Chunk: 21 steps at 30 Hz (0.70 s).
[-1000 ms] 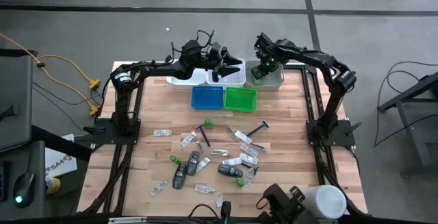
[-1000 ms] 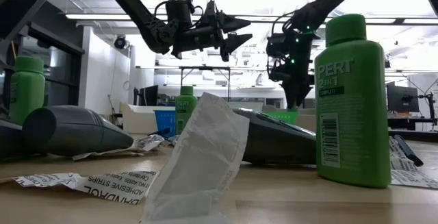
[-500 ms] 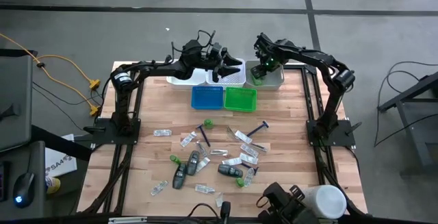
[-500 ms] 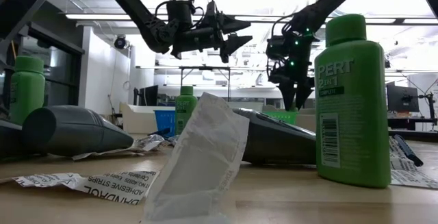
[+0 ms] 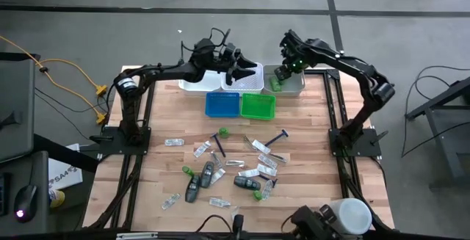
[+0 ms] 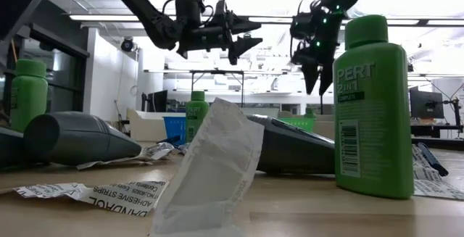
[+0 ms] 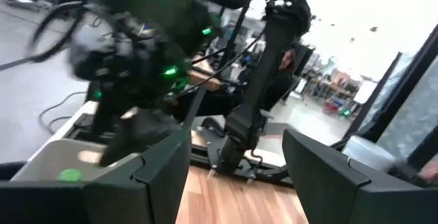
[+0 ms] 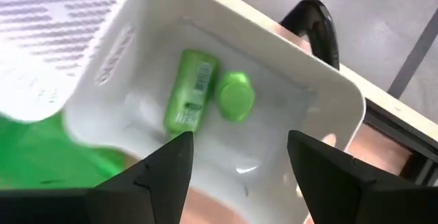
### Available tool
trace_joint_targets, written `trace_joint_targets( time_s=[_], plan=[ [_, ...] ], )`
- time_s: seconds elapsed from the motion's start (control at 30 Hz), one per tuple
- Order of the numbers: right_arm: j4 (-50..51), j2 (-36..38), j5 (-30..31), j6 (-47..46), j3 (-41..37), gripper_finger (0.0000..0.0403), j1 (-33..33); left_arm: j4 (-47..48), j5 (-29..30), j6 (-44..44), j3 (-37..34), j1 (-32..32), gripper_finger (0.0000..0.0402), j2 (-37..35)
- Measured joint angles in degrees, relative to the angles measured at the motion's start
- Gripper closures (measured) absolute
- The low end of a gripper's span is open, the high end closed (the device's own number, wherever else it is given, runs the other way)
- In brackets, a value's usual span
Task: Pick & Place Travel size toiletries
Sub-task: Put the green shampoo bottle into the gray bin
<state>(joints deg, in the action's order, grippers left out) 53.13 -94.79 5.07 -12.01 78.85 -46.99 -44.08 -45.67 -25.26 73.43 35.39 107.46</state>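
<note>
I have the right gripper [image 5: 288, 55] above the white bin [image 5: 294, 87] at the far right of the tray row, fingers spread and nothing between them. From its wrist camera I look down into that bin: a green bottle [image 8: 189, 91] lies on its side on the floor, and beside it, touching or nearly so, is a round green shape [image 8: 236, 95] that I take for a second bottle seen cap-on, though the view is too blurred to be sure. Both sit below the open fingers and clear of them, so I judge the drop finished and the step in hand to be the lift-away.

To do it well I want to rise straight up until the fingertips clear the bin wall, then swing toward the near half of the table, keeping the jaws wide so they are ready for the next pick.

The left gripper [image 5: 236, 62] hangs over the white trays [image 5: 192, 86] at the far edge, fingers apart and empty, facing the right arm.

The remaining toiletries [image 5: 235, 168] lie scattered on the wooden table [image 5: 308, 152] well apart from both grippers, on the near side of the blue tray [image 5: 222, 105] and green tray [image 5: 258, 106].
</note>
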Motion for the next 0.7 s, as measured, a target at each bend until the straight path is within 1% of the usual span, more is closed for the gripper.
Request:
trace_joint_targets(
  time_s=[0.1, 0.2, 0.33, 0.43, 0.53, 0.6, 0.7],
  plan=[
    [1.8, 2.1, -0.1, -0.3, 0.0, 0.0172, 2.0, 6.8, 0.9, 4.4, 0.0, -0.2, 0.0171, -3.3],
    [3.0, 4.8, 0.0, -0.3, 0.0, 0.0172, 4.3, 15.1, 4.5, 10.1, 0.0, -1.4, 0.0171, -6.0],
    [2.5, 9.6, 1.0, -0.8, -1.4, 0.0172, 9.3, 23.3, 6.8, 15.8, 0.0, -3.3, 0.0171, -9.1],
    [-1.5, 15.0, 1.0, -1.5, -5.7, 0.0172, 14.0, 28.9, 7.4, 18.3, 0.0, -4.4, 0.0171, -10.9],
    [-5.9, 21.1, 1.2, -1.9, -11.6, 0.0172, 18.5, 34.4, 10.5, 20.8, 0.0, -5.9, 0.0171, -12.3],
    [-8.8, 25.0, 3.6, -3.4, -15.3, 0.0172, 21.9, 36.5, 13.0, 22.4, 0.0, -7.4, 0.0171, -12.9],
    [-10.8, 30.7, 9.1, -4.8, -20.6, 0.0172, 27.0, 40.8, 15.6, 24.3, 0.0, -9.3, 0.0171, -13.9]
  ],
)
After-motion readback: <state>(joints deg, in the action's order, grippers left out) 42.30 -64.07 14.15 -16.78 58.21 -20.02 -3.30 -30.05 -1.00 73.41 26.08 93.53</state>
